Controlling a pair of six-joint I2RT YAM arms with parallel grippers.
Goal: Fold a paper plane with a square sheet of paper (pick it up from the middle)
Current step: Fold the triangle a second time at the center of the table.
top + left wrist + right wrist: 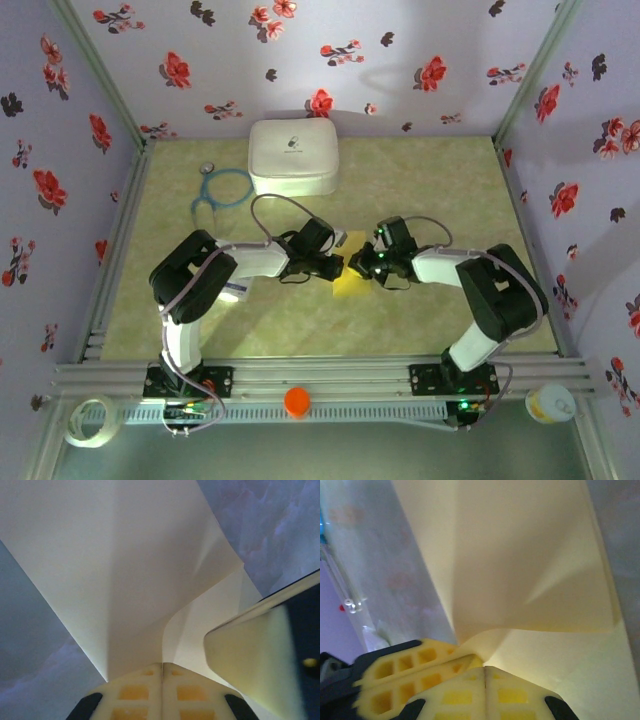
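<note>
Left hand and right hand faced each other over the counter, both pinching the folded yellow sheet of paper; its long axis ran near-to-far.

A thin pale-yellow square sheet of paper, creased and apparently partly folded, fans out from the tips of the left end effector and right end effector, both pinching it.

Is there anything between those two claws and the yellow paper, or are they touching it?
Nothing visible stands between them. The left gripper and the right gripper are both shut on the square sheet of paper, with their fingertips close together.
</note>
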